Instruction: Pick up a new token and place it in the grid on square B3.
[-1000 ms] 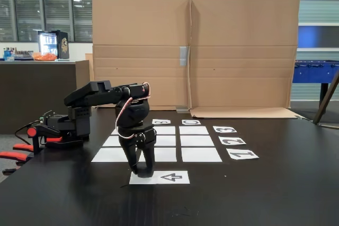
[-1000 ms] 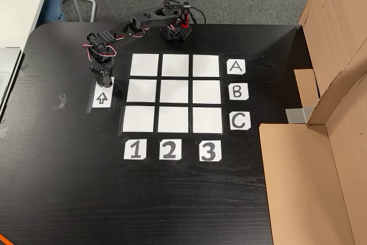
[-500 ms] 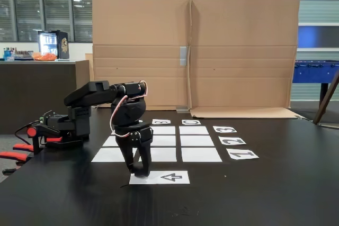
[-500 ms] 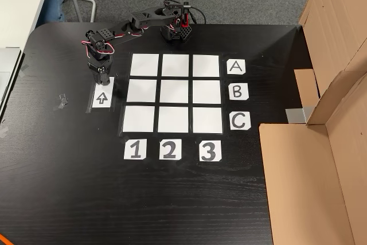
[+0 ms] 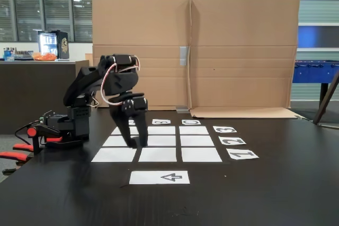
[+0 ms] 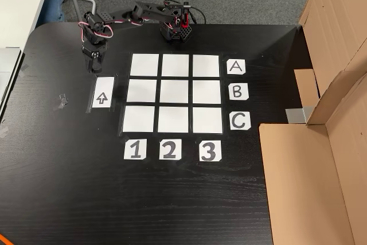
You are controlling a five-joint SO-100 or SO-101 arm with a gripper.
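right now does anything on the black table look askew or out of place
Mostly tidy. The white "1" number card sits slightly rotated against its neighbours, and a small scrap of clear tape lies left of the white arrow sheet.

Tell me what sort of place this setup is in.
Probably an office or lab common area used for a demo: a black table with a paper grid, cardboard sheets as a backdrop, large windows, and a foosball table behind.

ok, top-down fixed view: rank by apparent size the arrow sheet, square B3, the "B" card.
1. square B3
2. arrow sheet, narrower, only slightly smaller
3. "B" card, clearly smallest
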